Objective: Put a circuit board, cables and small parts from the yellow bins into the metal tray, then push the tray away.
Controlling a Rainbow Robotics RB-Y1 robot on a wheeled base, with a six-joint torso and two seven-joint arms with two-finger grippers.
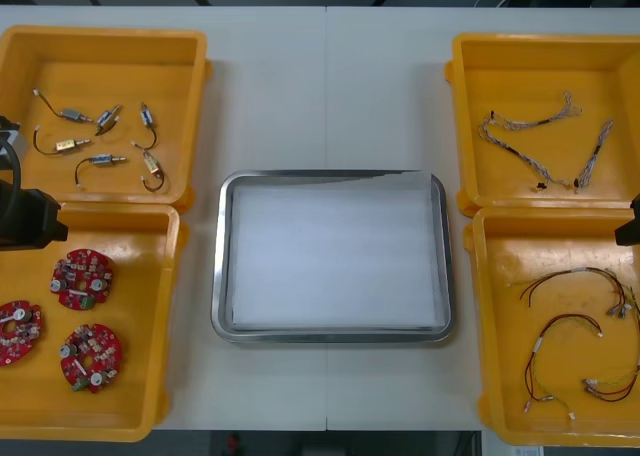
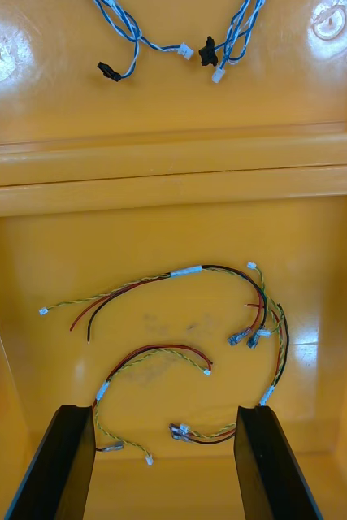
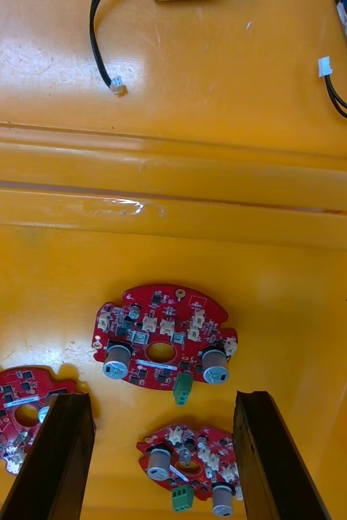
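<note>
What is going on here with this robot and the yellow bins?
The robot seems to be at the start of loading the metal tray, whose white inside holds nothing yet. Its left hand hangs open over the round red circuit boards in the near left yellow bin. Its right hand hangs open over the red and yellow cables in the near right yellow bin. Neither hand holds or touches anything.

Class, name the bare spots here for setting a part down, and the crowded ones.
Bare: the whole metal tray, and the table between the far yellow bins. Crowded: the near left bin, three circuit boards under the open left tool.
</note>
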